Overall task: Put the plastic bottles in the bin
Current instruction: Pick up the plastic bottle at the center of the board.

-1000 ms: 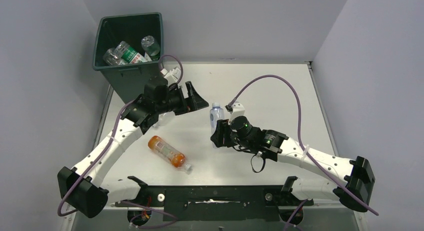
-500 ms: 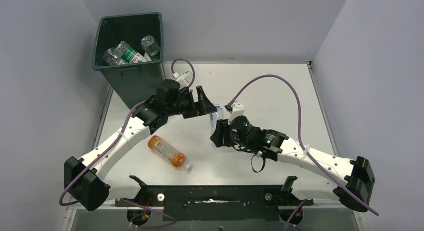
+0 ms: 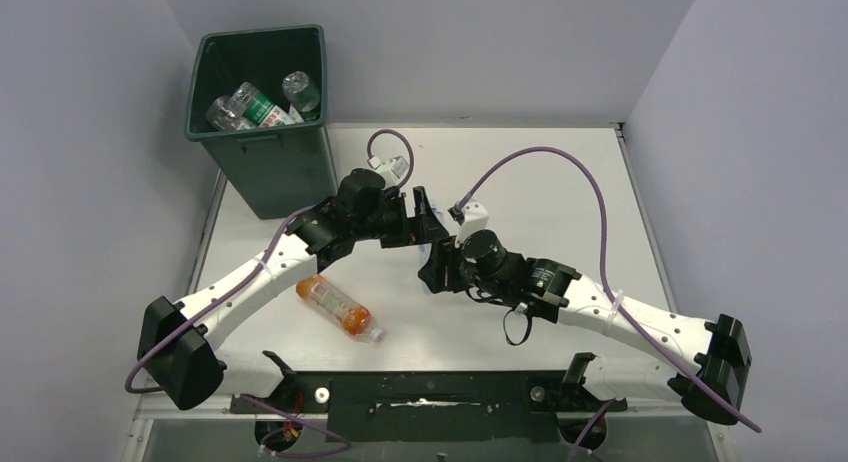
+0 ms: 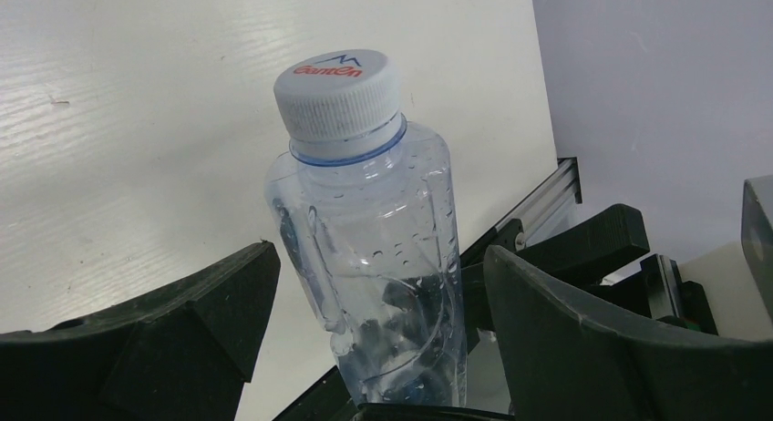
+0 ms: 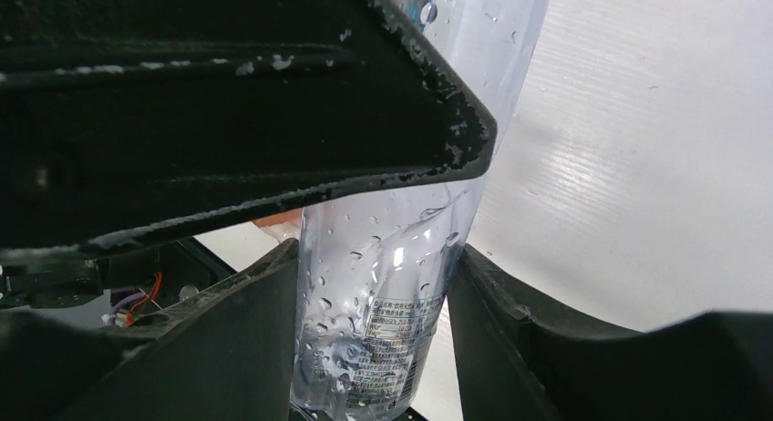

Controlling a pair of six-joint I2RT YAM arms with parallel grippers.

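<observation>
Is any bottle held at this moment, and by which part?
The right end effector grips the clear bottle by its lower body. The left end effector stands open around the upper body, not closed on it.
</observation>
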